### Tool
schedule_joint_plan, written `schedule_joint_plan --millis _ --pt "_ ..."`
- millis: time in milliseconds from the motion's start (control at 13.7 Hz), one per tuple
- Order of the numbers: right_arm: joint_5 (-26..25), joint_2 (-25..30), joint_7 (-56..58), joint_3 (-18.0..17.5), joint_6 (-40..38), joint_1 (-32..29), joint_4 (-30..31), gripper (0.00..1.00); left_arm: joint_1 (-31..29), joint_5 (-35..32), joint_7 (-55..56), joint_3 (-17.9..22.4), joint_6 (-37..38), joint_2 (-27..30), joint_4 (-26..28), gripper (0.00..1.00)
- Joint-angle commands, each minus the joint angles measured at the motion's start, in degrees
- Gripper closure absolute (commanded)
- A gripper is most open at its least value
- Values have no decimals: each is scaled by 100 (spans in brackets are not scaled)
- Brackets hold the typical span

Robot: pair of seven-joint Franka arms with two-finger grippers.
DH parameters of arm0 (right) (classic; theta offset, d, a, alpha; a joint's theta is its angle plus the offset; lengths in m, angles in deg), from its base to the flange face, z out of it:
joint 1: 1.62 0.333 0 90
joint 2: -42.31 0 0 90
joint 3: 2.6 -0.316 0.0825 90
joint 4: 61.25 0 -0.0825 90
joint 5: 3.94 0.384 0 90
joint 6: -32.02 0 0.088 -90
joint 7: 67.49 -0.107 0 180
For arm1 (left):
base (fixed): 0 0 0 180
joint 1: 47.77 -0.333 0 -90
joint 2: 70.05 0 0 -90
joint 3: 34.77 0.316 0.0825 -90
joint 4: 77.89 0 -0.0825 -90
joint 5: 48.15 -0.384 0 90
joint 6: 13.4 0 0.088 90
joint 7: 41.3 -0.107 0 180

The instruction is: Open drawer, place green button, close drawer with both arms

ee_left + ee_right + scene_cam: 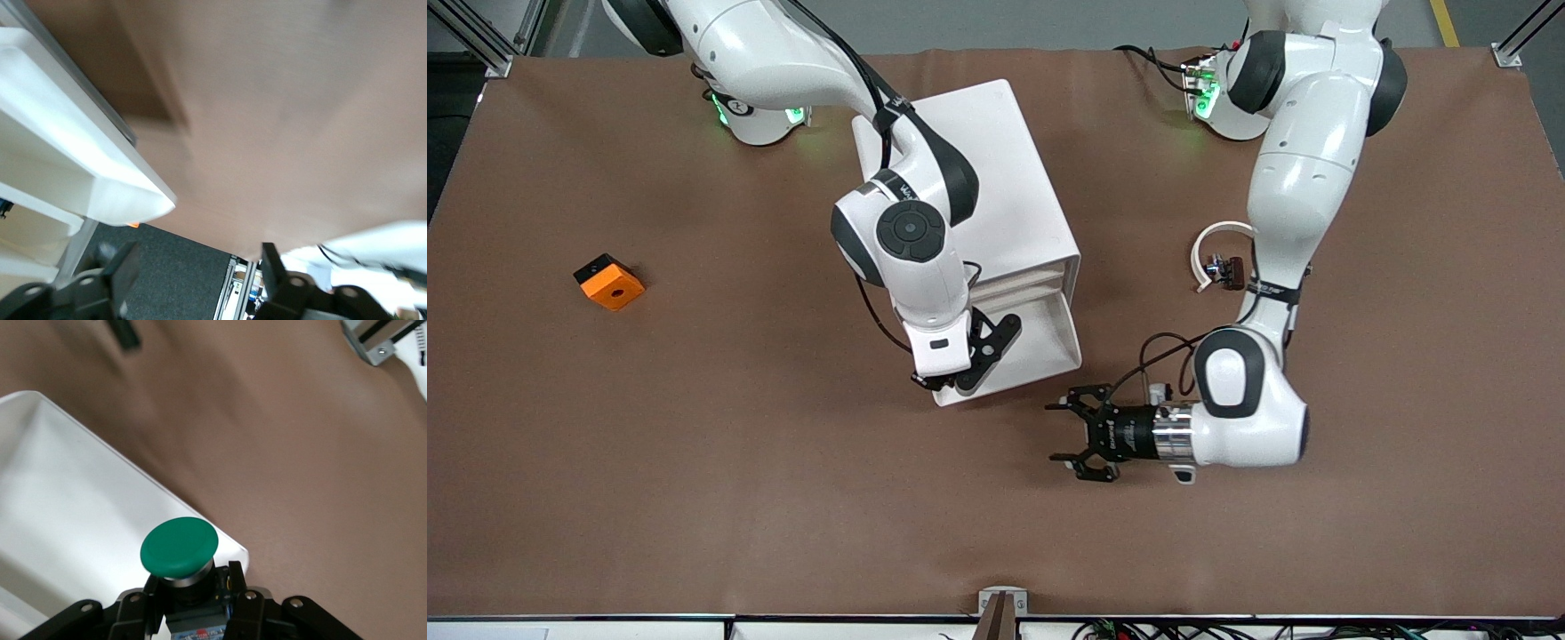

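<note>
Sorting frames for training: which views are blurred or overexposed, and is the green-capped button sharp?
Left wrist view: brown table smeared, white plastic drawer rim blown out. Right wrist view: green-capped black button sharp, table behind it soft. Front view: crisp, evenly lit.

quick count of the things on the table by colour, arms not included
white: 2, drawer cabinet and curved clip
orange: 1, square block
green-capped: 1, button, held in the right tool over the open drawer
dark brown: 1, small part beside the curved clip
total: 5

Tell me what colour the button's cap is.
Green; the button shows best in the right wrist view.
</note>
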State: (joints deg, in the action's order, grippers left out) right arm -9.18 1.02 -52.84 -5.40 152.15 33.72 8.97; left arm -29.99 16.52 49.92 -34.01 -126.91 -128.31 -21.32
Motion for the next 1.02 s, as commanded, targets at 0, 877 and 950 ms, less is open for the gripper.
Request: schedule_joint_plan --millis 0,877,950 --pt "259 -152 90 -107 -42 -18 -201 100 -89 55 -218 362 91 499 135 0" --pt "1323 -626 73 -107 -68 -132 -553 100 -47 -3967 -2043 364 1180 2424 240 0" --pt "1385 -670 73 -107 -77 -176 -562 100 41 -4301 -2351 355 1381 2599 327 0"
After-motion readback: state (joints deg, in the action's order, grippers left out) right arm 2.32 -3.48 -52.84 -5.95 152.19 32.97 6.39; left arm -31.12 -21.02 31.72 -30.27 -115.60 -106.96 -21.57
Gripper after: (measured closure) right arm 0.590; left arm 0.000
